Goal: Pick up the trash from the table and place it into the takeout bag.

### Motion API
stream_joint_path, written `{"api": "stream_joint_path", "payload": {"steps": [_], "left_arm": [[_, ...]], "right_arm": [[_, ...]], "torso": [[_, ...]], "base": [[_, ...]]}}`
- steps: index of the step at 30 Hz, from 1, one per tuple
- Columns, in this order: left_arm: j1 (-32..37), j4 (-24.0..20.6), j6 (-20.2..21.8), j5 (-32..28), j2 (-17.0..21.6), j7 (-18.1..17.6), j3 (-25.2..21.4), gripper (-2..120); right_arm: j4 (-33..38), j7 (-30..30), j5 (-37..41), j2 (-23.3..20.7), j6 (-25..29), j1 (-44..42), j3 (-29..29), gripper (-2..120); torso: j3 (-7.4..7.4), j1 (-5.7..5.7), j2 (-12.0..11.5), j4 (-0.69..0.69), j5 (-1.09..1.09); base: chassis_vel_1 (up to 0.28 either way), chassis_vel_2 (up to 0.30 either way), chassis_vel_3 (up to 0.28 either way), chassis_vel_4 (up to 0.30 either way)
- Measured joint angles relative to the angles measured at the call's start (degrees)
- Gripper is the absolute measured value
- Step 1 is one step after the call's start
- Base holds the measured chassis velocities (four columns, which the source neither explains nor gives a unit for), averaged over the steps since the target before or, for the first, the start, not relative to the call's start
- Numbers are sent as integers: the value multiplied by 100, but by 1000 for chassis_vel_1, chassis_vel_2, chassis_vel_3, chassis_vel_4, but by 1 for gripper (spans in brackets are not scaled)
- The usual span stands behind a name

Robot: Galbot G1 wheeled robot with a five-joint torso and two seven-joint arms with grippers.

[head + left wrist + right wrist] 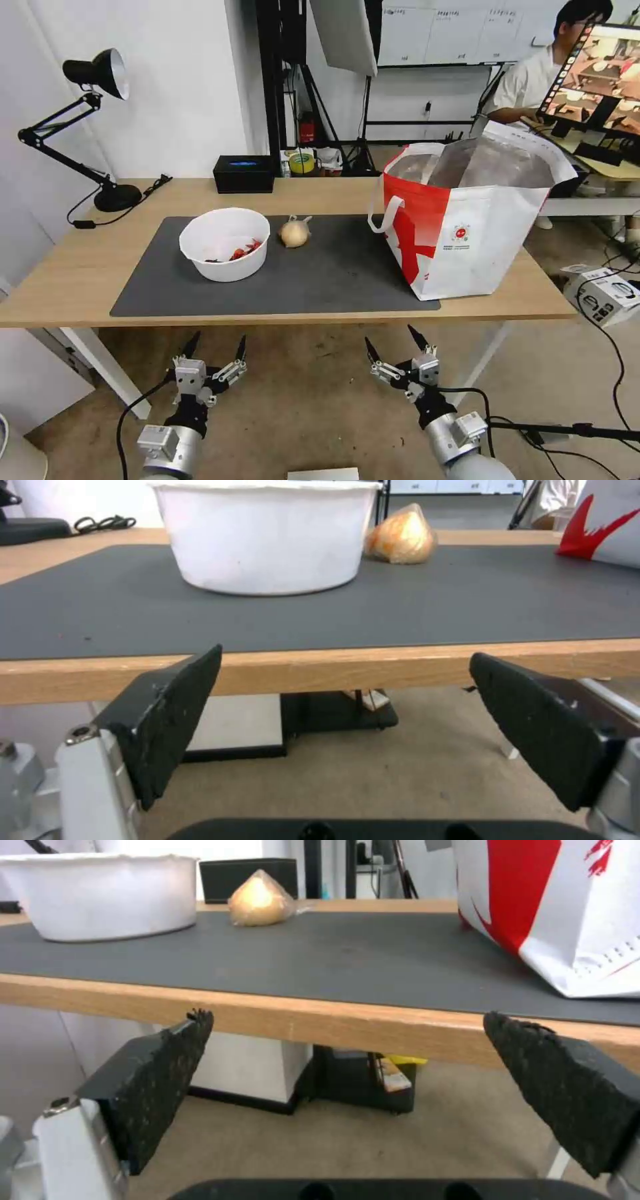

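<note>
Both claws, left claw [216, 347] and right claw [392, 340], hang wide open and empty below the tabletop [67, 267] edge, so no pickup has begun; reaching the bowl [225, 243] probably calls for lifting the left arm first.

The room was bright and evenly lit from above; my head view showed only soft, short shadows beside the bowl [225, 243] and the takeout bag [467, 227] on the mat [320, 280]. The foil lining of the bag caught a dull sheen. Straight lines bowed toward the corners of my head view, the surface [60, 280] edge curving slightly. In my wrist views the near fingers [167, 720] looked soft and the far edge of the surface blurred, with the white wall behind washed out.
</note>
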Motion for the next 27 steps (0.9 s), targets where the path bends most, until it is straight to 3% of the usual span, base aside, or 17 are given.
{"api": "stream_joint_path", "payload": {"steps": [20, 27], "left_arm": [[-35, 88, 10, -33, 71, 4, -17, 100], [-47, 105, 13, -37, 63, 2, 0, 100]], "right_arm": [[-94, 73, 66, -75, -58, 440, -211, 100], [-75, -463, 1015, -332, -206, 1243, -239, 100]], "torso": [[1, 0, 0, -1, 0], [1, 0, 0, 0, 1]], "base": [[0, 0, 0, 0], [0, 0, 0, 0]]}}
